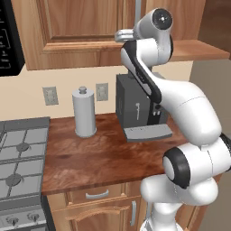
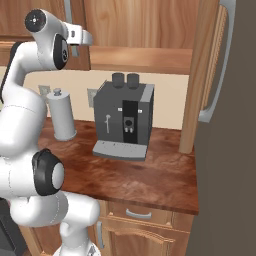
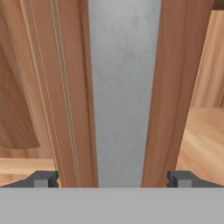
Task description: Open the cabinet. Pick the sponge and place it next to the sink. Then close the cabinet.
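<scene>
The cabinet (image 1: 76,27) hangs on the wall above the counter, brown wood with raised-panel doors. The left door looks shut and the right door open in the base views. My arm reaches up to it, with the gripper (image 1: 119,35) (image 2: 88,36) at the doors' lower edge. A long grey bar handle (image 1: 139,12) (image 2: 68,12) runs up just above the hand. In the hand view the handle (image 3: 123,87) stands upright in the middle, between brown door frames. My gripper (image 3: 113,179) is open, one fingertip (image 3: 43,178) on each side of the bar, not touching it. The sponge is hidden and the sink is out of view.
On the brown counter (image 1: 94,158) stand a dark coffee machine (image 1: 135,108) (image 2: 125,117) and a grey canister (image 1: 84,112) (image 2: 62,116). A gas stove (image 1: 20,153) lies to the left, under a black microwave (image 1: 9,38). A grey fridge (image 2: 230,150) stands on the right. Low drawers (image 1: 97,195) sit under the counter.
</scene>
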Controlling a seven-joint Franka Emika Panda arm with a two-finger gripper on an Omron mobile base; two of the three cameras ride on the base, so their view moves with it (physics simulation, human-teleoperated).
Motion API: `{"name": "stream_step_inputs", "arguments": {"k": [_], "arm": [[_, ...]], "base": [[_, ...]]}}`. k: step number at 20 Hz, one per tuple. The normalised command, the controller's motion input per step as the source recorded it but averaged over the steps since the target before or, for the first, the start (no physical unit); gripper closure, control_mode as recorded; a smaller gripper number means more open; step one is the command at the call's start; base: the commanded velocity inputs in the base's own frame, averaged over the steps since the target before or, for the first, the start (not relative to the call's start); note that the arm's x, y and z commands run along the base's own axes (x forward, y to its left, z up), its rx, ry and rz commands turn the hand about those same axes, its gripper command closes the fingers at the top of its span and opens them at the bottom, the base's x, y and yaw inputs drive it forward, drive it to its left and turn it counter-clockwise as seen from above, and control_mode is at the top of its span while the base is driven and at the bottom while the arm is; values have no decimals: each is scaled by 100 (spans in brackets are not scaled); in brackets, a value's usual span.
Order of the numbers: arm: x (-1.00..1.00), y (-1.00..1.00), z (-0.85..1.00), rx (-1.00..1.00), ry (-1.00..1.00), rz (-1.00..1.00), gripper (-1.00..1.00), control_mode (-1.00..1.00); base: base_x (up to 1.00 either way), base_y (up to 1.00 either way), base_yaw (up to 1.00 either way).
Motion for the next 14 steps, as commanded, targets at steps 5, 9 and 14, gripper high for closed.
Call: {"name": "stream_step_inputs", "arguments": {"k": [5,9,14], "arm": [[31,0,-17,0,-6,0,-100,-100],[28,2,-12,0,-6,0,-100,-100],[3,0,0,0,0,0,100,-100]], "base": [[0,0,0],[0,0,0],[0,0,0]]}}
